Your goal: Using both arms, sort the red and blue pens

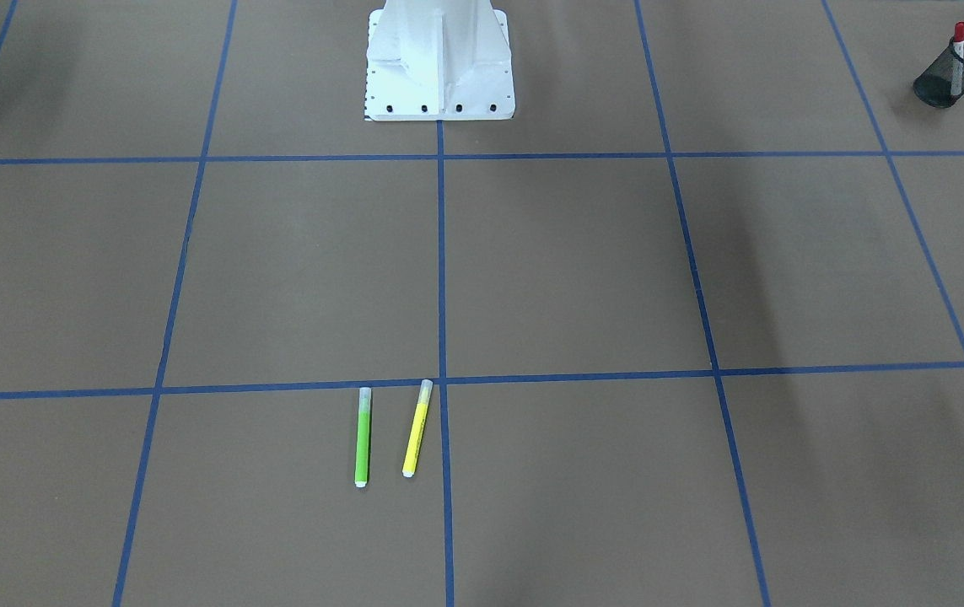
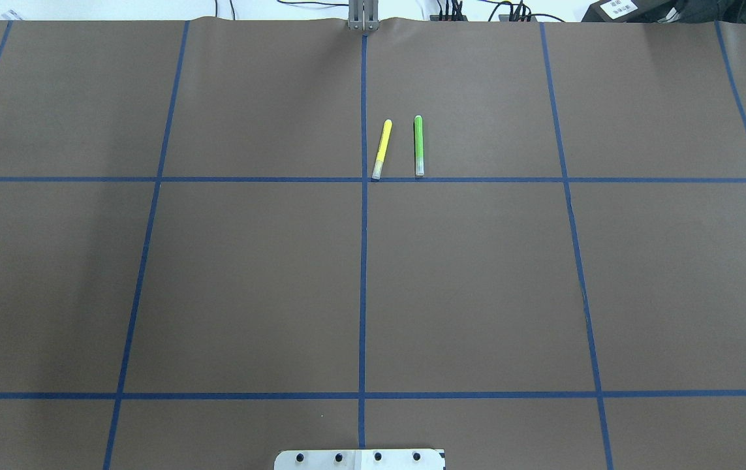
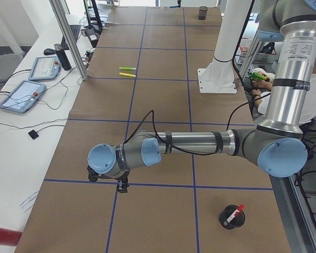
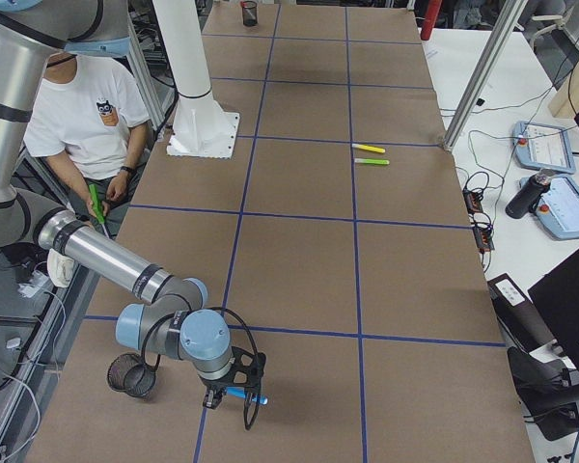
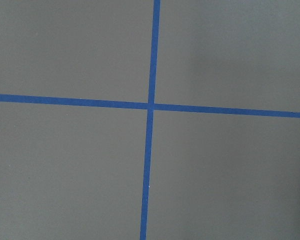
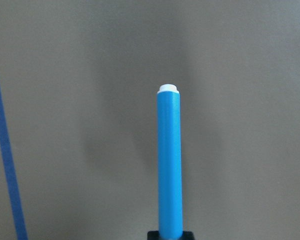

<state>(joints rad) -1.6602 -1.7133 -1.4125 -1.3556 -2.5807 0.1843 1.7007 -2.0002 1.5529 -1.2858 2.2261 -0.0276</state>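
Observation:
The red pen (image 1: 958,51), white barrel and red cap, stands in a black mesh cup (image 1: 954,76) at the table end on my left side; in the exterior left view the red pen (image 3: 235,213) leans in the same cup (image 3: 230,219). The blue pen (image 6: 170,160) sticks out of my right gripper (image 6: 170,235), white tip away from the camera, above bare brown table. From the right end, the right gripper (image 4: 234,394) holds the blue pen (image 4: 245,394) level, beside another mesh cup (image 4: 130,374). My left gripper (image 3: 109,182) points down over a tape crossing; it is open.
A green marker (image 1: 362,437) and a yellow marker (image 1: 417,428) lie side by side near the table's far middle. The white pedestal base (image 1: 439,67) stands at the robot's edge. A seated person (image 4: 87,116) is beside the table. Blue tape lines grid the brown surface.

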